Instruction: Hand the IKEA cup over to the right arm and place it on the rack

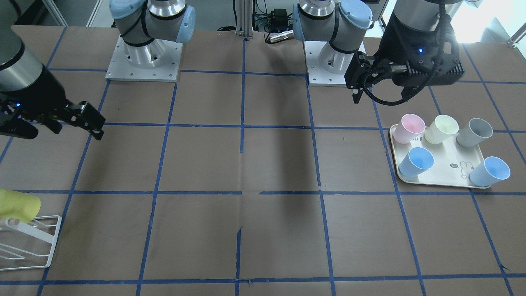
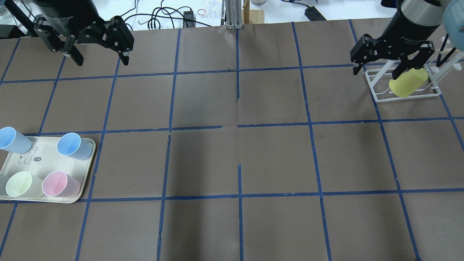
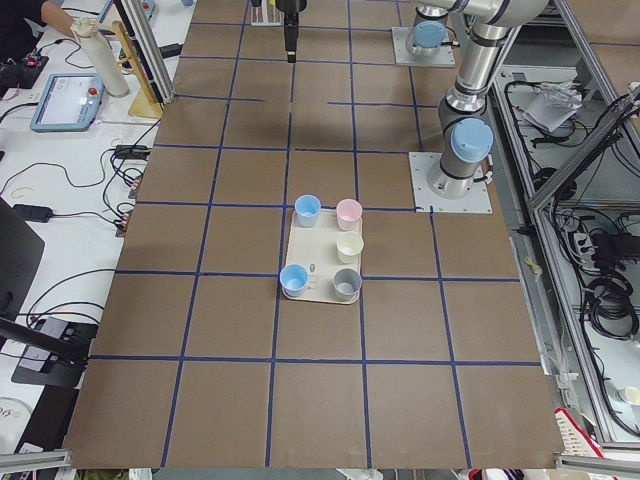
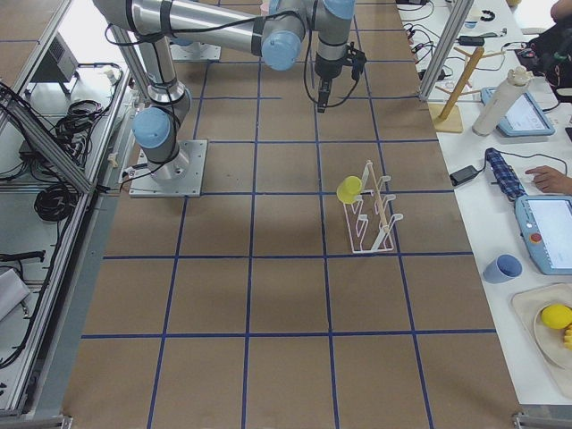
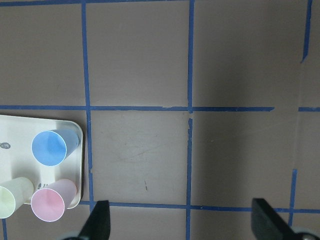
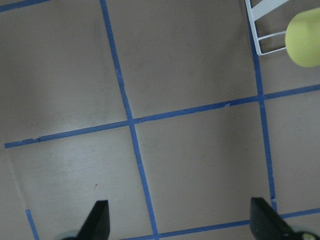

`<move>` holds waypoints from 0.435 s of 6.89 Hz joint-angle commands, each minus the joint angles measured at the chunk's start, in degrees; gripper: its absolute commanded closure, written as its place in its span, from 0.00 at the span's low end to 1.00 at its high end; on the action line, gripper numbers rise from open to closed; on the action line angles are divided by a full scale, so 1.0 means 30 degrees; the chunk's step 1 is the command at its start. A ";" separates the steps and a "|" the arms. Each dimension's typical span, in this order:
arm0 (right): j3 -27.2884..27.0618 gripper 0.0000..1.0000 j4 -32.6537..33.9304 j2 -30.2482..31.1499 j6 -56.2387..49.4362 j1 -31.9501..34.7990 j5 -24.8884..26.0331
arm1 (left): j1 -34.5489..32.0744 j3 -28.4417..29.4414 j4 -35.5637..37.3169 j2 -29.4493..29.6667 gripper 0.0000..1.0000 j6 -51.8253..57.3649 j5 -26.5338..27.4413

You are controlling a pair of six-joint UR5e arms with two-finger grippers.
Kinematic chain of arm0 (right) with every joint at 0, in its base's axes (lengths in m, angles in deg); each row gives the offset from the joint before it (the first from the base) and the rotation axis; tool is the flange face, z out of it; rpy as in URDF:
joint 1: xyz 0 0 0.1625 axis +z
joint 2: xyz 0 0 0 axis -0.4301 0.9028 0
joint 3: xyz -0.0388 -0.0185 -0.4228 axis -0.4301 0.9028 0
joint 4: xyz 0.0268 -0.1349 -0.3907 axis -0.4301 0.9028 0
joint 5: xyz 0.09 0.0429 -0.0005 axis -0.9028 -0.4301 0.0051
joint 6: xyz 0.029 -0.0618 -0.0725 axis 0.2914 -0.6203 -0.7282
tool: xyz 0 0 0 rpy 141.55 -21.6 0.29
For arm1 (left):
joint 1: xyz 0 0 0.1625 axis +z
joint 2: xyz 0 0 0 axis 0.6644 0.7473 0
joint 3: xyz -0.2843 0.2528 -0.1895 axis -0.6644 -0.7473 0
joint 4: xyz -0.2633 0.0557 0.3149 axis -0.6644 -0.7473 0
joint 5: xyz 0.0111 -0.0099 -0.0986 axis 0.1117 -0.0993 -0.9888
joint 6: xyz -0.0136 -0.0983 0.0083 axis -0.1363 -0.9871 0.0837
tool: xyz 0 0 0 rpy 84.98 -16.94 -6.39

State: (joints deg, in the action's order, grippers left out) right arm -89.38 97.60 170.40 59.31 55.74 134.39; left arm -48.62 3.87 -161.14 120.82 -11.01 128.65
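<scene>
Near left: tray (image 2: 47, 165) holding pastel cups (image 2: 69, 145), upright. Beyond it: left gripper (image 2: 101, 61), fingers spread, empty. Far right: right gripper (image 2: 377, 71), fingers spread, empty, apart from the yellow cup (image 2: 409, 83), which sits tilted on a rod of the white rack (image 2: 377, 95).

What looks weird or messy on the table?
Nothing much. The yellow cup sits tilted on the white rack, which looks like where it belongs. The other cups stand upright on the tray. Only the blue tape lines look a bit torn near the table's middle.
</scene>
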 commanded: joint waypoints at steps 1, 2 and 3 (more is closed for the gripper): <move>0.0019 0.00 -0.0917 0.0909 0.2594 0.1982 0.0051 | 0.0000 0.0085 0.0000 0.0019 0.00 -0.0002 0.0000; 0.0020 0.00 -0.1094 0.0998 0.2571 0.2076 0.0022 | 0.0000 -0.0204 -0.0029 0.0048 0.00 -0.0031 -0.0029; -0.0009 0.00 -0.1096 0.0970 0.2542 0.2106 0.0022 | 0.0000 -0.0410 0.0058 -0.0067 0.00 -0.0031 -0.0029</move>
State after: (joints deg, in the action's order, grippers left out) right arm -89.34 94.63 173.15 66.59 61.55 134.47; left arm -48.63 3.35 -161.14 120.83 -11.07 128.59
